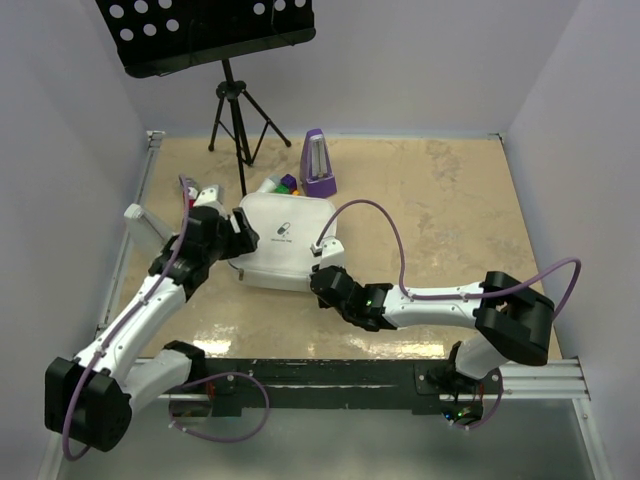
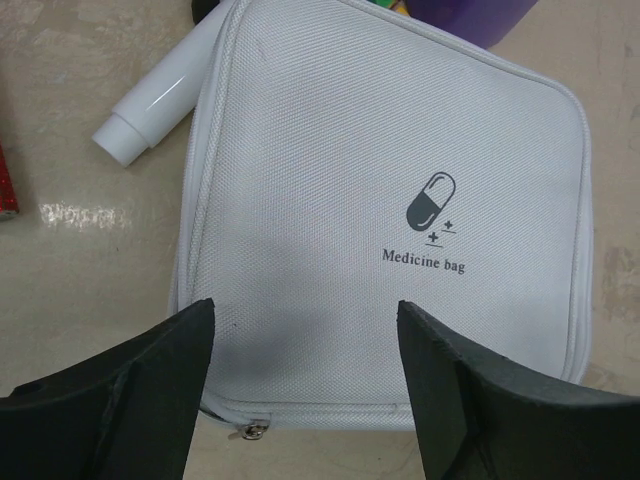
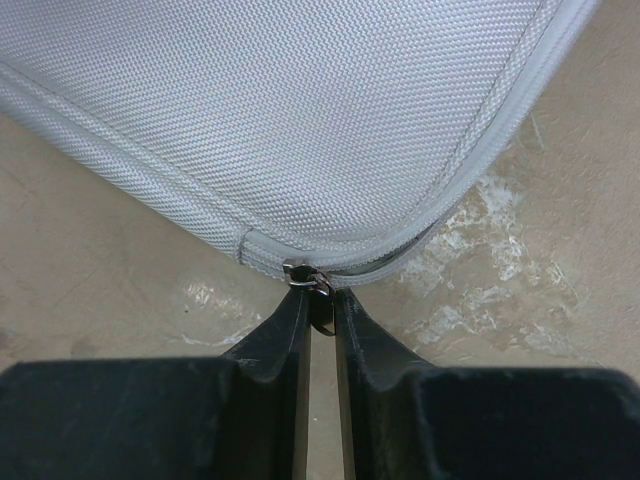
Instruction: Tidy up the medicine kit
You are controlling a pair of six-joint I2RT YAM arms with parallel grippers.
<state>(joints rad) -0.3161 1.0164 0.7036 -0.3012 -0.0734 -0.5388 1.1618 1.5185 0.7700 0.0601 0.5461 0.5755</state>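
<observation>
Kit (image 1: pixel 285 240): closed, flat on the surface (image 1: pixel 450 200), left of centre.
Right fingers (image 3: pixel 280 335): pinching the zip pull (image 3: pixel 318 287) at the near right corner.
Left fingers (image 2: pixel 130 390): spread at the kit's left edge.
Risks: the thin pull slips free; the kit, if unheld, drags with the zip.

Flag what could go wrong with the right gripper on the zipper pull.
1. The right gripper pinches only the small zipper pull by its tips; it may slip off when pulled.
2. The left gripper is open over the medicine kit, not clamping it, so the kit could slide along.
</observation>
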